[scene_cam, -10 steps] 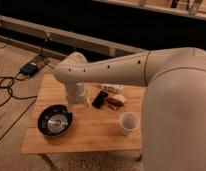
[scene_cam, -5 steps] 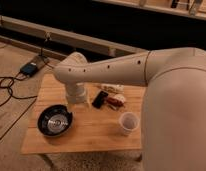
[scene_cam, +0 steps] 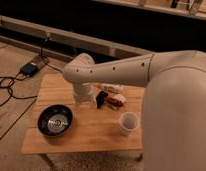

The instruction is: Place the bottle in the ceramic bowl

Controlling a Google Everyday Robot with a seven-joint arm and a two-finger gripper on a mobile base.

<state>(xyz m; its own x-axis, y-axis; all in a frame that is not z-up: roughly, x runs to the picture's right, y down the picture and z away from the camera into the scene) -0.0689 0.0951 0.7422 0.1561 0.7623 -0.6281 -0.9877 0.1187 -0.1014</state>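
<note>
White arm angled down over table — gripper nr ceramic bowl.

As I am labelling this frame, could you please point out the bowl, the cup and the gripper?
bowl (scene_cam: 44, 124): camera view, dark inner wall left of the shiny centre.
cup (scene_cam: 128, 128): camera view, front wall.
gripper (scene_cam: 86, 103): camera view, its pale lower end, above the table (scene_cam: 96, 141) just beyond the bowl's right rim.
</note>
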